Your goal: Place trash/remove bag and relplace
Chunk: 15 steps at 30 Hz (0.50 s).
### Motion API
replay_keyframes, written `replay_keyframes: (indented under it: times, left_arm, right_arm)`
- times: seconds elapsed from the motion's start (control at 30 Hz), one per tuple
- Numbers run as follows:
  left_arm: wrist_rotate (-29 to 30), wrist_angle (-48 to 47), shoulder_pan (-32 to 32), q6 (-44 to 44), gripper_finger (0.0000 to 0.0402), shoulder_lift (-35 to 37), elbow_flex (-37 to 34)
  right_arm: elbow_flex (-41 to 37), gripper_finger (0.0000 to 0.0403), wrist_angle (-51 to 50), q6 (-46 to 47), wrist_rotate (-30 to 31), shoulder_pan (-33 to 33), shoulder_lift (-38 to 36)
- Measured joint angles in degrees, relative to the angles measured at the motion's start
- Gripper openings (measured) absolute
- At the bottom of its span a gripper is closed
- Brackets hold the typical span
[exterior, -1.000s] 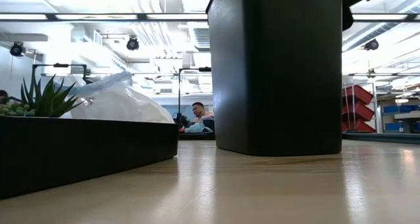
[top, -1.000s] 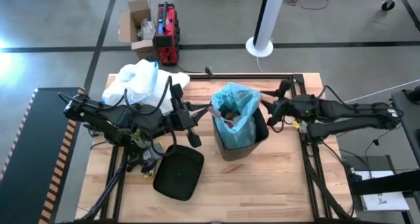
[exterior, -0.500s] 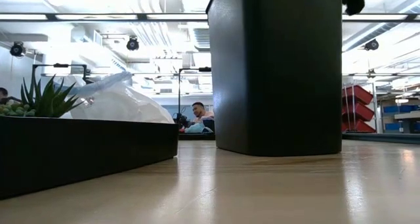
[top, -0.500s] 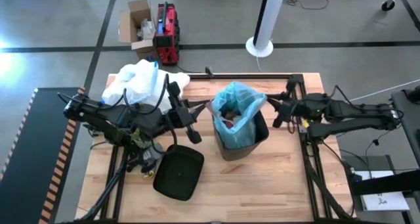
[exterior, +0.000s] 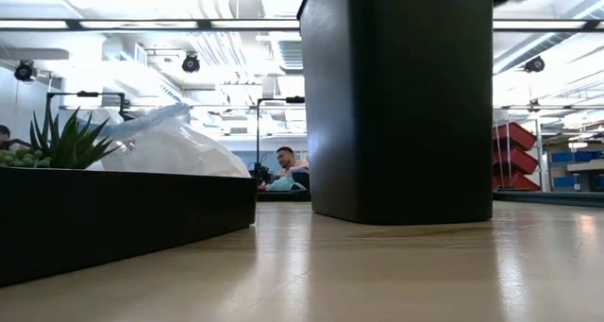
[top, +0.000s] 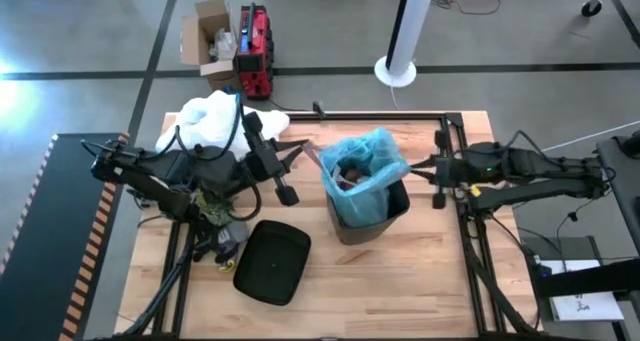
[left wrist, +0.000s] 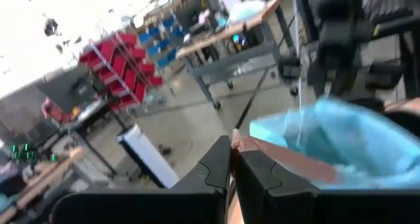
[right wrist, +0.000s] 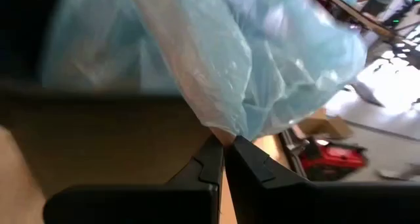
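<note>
A black bin (top: 385,213) stands mid-table, a tall dark block (exterior: 401,100) in the low view. The light-blue bag (top: 367,166) lines it, with its mouth drawn out above the rim. Brown crumpled trash (top: 350,174) shows inside. My left gripper (top: 316,158) is shut on the bag's left side. My right gripper (top: 411,165) is shut on its right side. Both stand above the bin's rim, the left well higher than the right. My left gripper pinches a thin pulled-out edge of the bag's film (left wrist: 244,145) between its two fingertips, coming about level from the table's left. The film runs taut from the fingers to the bag's blue bulk (left wrist: 341,142). My right gripper pinches a gathered point of the bag's film (right wrist: 230,133) between its two fingertips, coming from the table's right and slanting slightly down. The film fans out from the tips into the crinkled bag (right wrist: 262,60), which stays in the bin.
A white plastic bag (top: 215,121) lies at the far left of the table. A black lid (top: 272,263) lies near the front, left of the bin, with a small green plant (exterior: 57,141) by it. Bare wood lies in front of the bin.
My right gripper has shut on the bag's right side, rolled, and moved a little toward the table's front. My left gripper has moved a little toward the far left with its edge. The bag's mouth has spread wider between them.
</note>
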State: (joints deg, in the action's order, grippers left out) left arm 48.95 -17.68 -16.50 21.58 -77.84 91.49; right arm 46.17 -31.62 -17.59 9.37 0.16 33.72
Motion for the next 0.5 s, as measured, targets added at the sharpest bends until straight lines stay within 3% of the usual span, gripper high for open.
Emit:
replay_keyframes:
  times: [0.23, 0.5]
  left_arm:
    - [-3.53, -4.54, 3.49, -6.24, 0.0001, -0.47, -2.56]
    - [-3.48, -4.07, 4.03, -4.14, 0.0001, 0.33, -3.92]
  right_arm:
    - [9.12, 0.0, -4.92, 0.19, -0.56, -0.04, 0.61]
    - [26.81, 0.0, -30.18, 12.99, -0.67, -0.05, 9.03]
